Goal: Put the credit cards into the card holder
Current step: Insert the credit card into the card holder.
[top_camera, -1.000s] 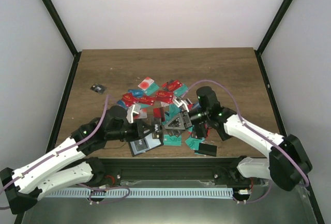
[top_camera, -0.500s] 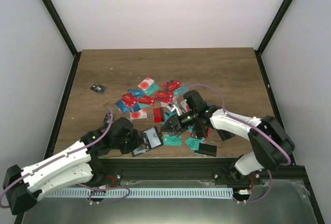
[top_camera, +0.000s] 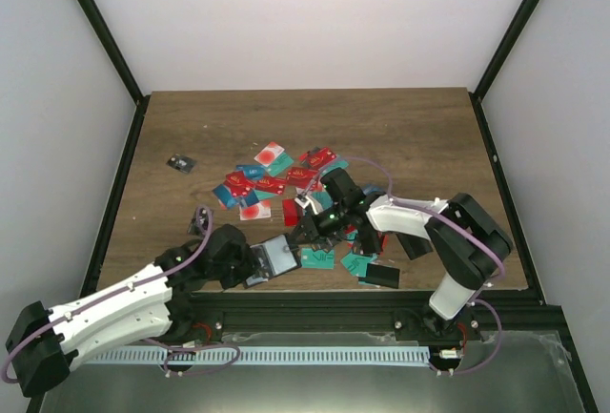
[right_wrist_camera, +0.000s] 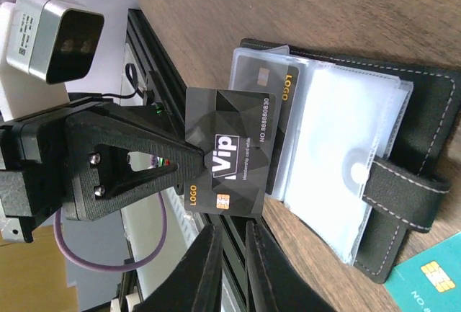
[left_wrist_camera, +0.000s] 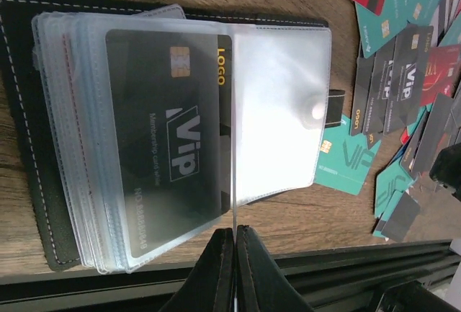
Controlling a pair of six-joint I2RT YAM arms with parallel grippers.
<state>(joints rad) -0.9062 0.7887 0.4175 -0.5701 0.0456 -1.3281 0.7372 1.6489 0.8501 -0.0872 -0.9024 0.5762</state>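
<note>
Pinching, left tool (left_wrist_camera: 234, 236): black credit card above holder's pockets
Pinching, right tool (right_wrist_camera: 229, 231): nothing

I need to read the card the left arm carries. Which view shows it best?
Right wrist: the black VIP card faces the lens, print legible, in the left pincer. From the top it is too small to tell; the left wrist doesn't clearly show it.

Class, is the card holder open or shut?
Open: the card holder lies spread flat, its clear pockets fanned out, clasp tab undone.
</note>
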